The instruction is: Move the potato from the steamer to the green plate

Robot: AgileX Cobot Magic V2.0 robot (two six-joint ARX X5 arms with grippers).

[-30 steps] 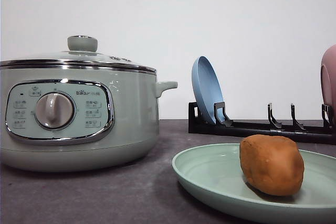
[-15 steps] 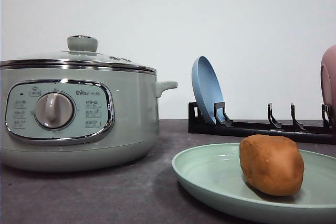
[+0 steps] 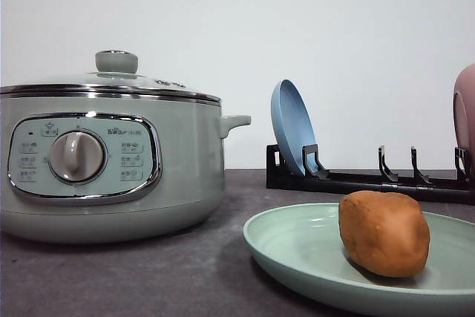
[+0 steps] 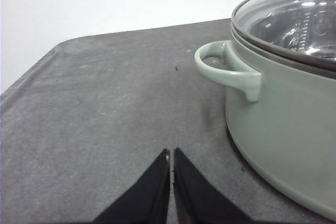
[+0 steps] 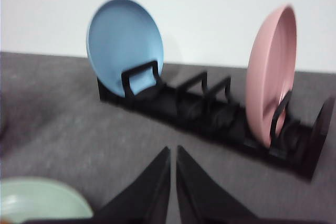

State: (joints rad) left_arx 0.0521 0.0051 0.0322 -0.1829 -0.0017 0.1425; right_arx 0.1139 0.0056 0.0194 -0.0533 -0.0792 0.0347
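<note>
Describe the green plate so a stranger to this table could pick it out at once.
Start at the big sage-green steamer on the dark table; the green plate lies flat beside it, nearer the camera than the black dish rack. Unlike the blue plate and pink dish standing on edge in that rack, it is pale mint and carries the orange-brown potato.

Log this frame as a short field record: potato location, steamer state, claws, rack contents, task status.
potato: resting on the green plate
steamer: lid on, left of the plate
left claw: shut, empty, beside the steamer's handle
right claw: shut, empty, facing the rack
rack contents: blue plate, pink dish, both on edge
task status: transfer looks complete
</note>
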